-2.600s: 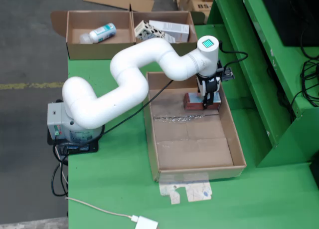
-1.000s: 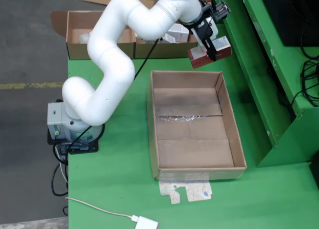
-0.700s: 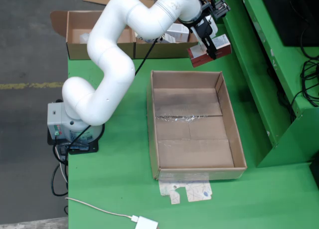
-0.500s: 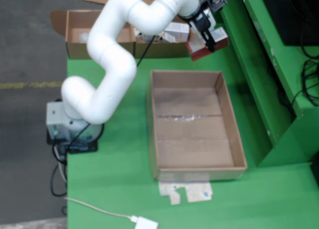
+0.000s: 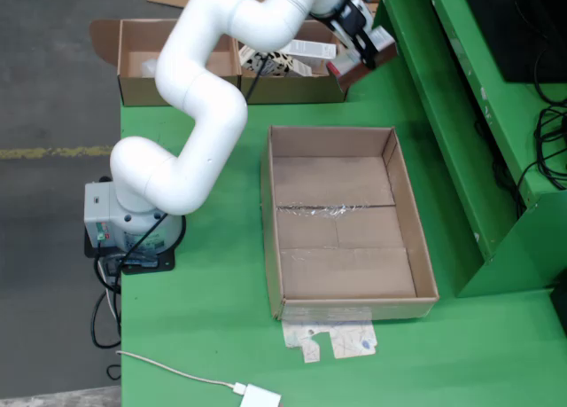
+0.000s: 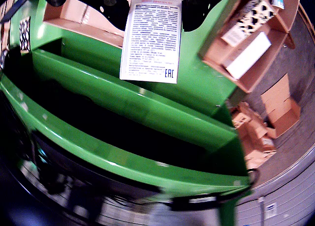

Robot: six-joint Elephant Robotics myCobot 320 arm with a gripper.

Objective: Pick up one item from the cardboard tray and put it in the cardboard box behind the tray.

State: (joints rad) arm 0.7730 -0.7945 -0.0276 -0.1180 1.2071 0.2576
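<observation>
The hand (image 5: 361, 45) is clamped on a small red and white carton (image 5: 363, 57), holding it in the air at the top of the fixed view, over the right end of the cardboard box (image 5: 292, 86). Below it, the cardboard tray (image 5: 268, 238) sits on the green table (image 5: 204, 318). In the wrist view the carton's (image 6: 152, 36) printed white face fills the upper middle.

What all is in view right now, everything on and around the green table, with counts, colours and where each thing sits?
Cardboard tray: one, brown, middle of the green table, nothing visible inside.
Cardboard box: one, brown, two compartments, beyond the tray.
Bottle: one, white, left compartment, mostly hidden.
White cartons: at least two, right compartment.
Red-and-white carton: one, held above the box's right end.
White adapter: one, with cable, table's near edge.
Paper scrap: one, near the tray.
Arm: one, white, base at table's left.
Gripper: one, black, shut on the carton.
</observation>
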